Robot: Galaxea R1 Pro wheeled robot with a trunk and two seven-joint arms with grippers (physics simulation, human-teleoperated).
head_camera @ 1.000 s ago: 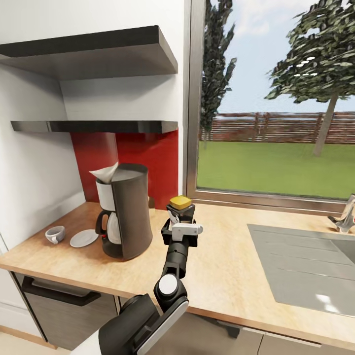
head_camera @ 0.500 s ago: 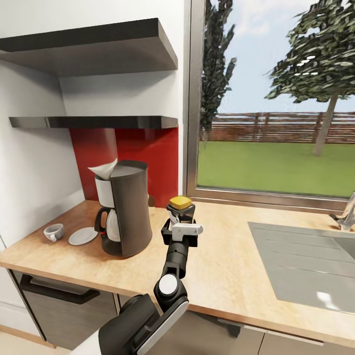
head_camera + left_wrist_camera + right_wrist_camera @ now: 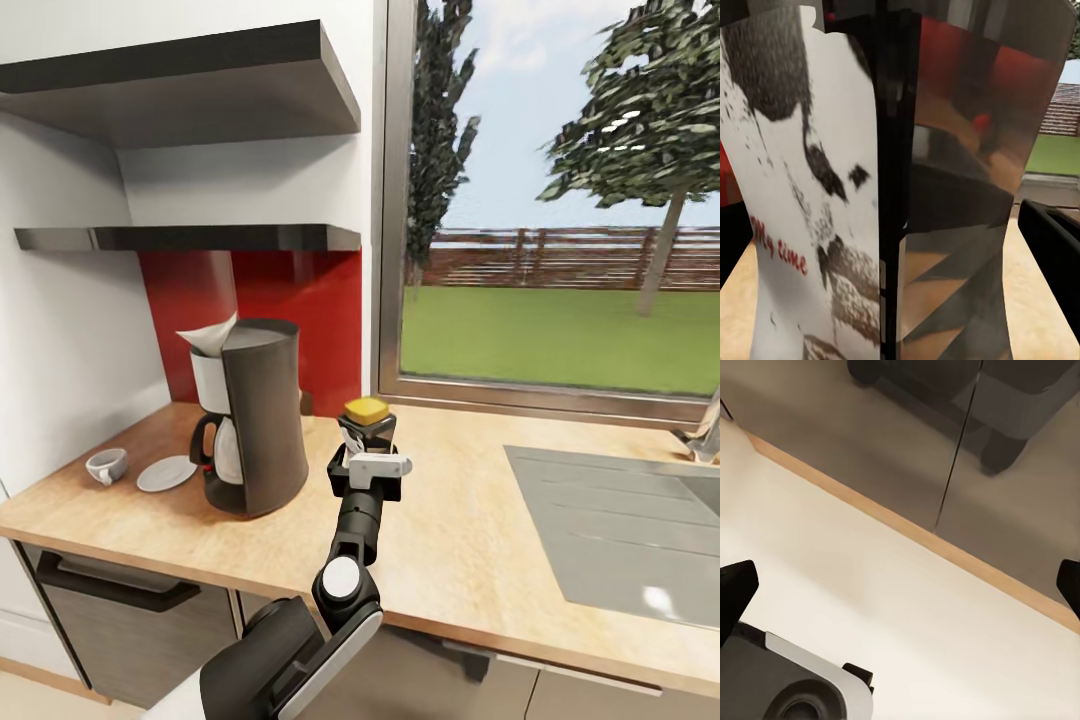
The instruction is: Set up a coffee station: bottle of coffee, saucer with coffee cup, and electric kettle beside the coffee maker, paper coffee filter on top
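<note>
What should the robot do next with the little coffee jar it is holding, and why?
Probably lower it further onto the countertop, then open the left gripper and let go. The bottle of coffee still seems to be in the air above the kitchen countertop, just right of the coffee maker, where it belongs.

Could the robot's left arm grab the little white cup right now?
Probably not yet. The left end effector is holding the bottle of coffee, and the coffee maker stands between it and the coffee cup, far off beside the saucer.
</note>
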